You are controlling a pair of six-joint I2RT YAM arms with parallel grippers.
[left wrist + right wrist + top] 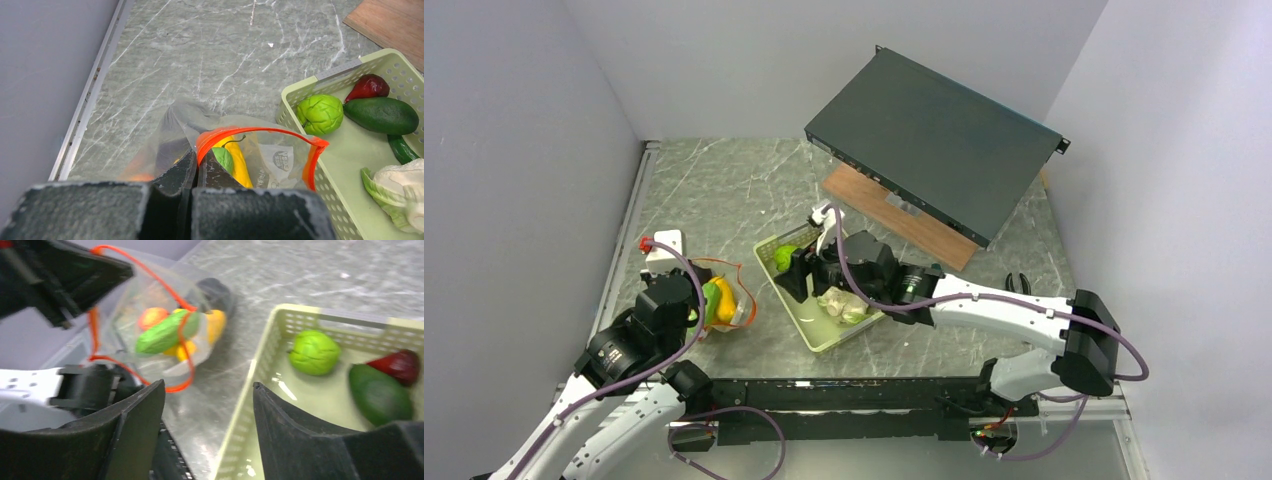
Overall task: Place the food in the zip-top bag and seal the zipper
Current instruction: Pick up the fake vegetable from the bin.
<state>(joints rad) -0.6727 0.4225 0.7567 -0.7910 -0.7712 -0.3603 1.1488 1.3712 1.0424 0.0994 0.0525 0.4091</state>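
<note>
The clear zip-top bag stands open at the left, beside the basket. Its red-orange zipper strip forms a wide loop. My left gripper is shut on the bag's near rim and holds the mouth up; it also shows in the top view. Inside the bag are a yellow vegetable, an orange peach and a long green piece. My right gripper is open and empty above the basket's left edge. The green pepper, dark red-purple eggplant, cucumber and cauliflower lie in the basket.
The pale green slatted basket also holds a dark green oval vegetable. A dark flat metal box leans over a wooden board at the back. A white block with a red plug stands behind the bag. Walls close in left and right.
</note>
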